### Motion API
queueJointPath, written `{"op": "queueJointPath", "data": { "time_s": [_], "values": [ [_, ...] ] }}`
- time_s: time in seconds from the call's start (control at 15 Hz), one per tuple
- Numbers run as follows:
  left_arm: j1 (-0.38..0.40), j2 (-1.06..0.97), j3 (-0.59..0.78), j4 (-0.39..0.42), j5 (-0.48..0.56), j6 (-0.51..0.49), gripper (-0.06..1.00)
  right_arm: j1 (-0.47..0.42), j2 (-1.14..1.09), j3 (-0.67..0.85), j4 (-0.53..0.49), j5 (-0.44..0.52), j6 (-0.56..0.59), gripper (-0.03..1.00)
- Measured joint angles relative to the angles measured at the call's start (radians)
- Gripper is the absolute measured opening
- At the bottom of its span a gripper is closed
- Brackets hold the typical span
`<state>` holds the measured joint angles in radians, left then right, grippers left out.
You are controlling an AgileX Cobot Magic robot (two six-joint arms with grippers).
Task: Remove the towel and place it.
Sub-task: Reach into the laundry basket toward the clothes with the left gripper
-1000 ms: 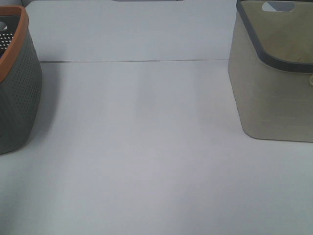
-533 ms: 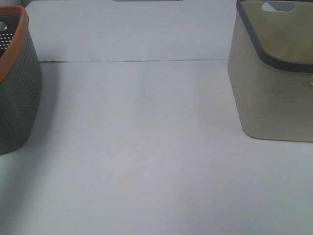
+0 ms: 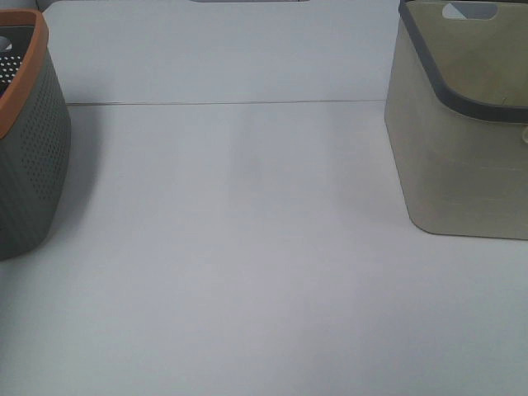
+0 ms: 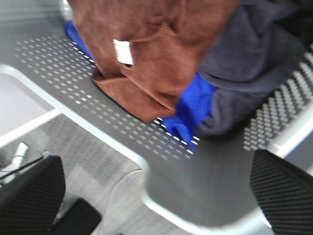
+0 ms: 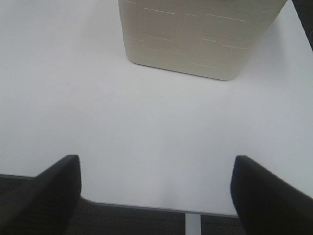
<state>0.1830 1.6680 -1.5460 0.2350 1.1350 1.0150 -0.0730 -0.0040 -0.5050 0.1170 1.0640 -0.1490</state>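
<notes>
The reddish-brown towel (image 4: 146, 49) with a white label lies bunched in the grey perforated basket (image 4: 58, 63), on top of a blue cloth (image 4: 193, 107) and beside a dark grey cloth (image 4: 249, 63). My left gripper (image 4: 156, 196) is open and empty, short of the towel, near the basket's rim. My right gripper (image 5: 156, 196) is open and empty over the table's front edge, facing the beige bin (image 5: 200, 34). In the high view neither gripper shows, and the towel is hidden inside the basket (image 3: 29, 165).
The grey basket with an orange rim stands at the table's left edge. The beige bin (image 3: 462, 165) with a dark grey rim stands at the right. The white table (image 3: 247, 247) lies between them. Floor shows below the basket in the left wrist view.
</notes>
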Motion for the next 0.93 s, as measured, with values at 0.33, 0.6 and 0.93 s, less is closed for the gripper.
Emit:
{"op": "queueJointPath", "data": {
  "time_s": [0.33, 0.6, 0.93],
  "values": [
    [-0.010, 0.136, 0.000, 0.085, -0.314, 0.035, 0.98, 0.000, 0.000, 0.000, 0.000, 0.000, 0.000, 0.73],
    [-0.026, 0.239, 0.000, 0.089, -0.306, 0.095, 0.98, 0.000, 0.000, 0.000, 0.000, 0.000, 0.000, 0.73],
    [-0.026, 0.334, 0.000, 0.111, -0.316, 0.127, 0.95, 0.000, 0.000, 0.000, 0.000, 0.000, 0.000, 0.73]
  ]
}}
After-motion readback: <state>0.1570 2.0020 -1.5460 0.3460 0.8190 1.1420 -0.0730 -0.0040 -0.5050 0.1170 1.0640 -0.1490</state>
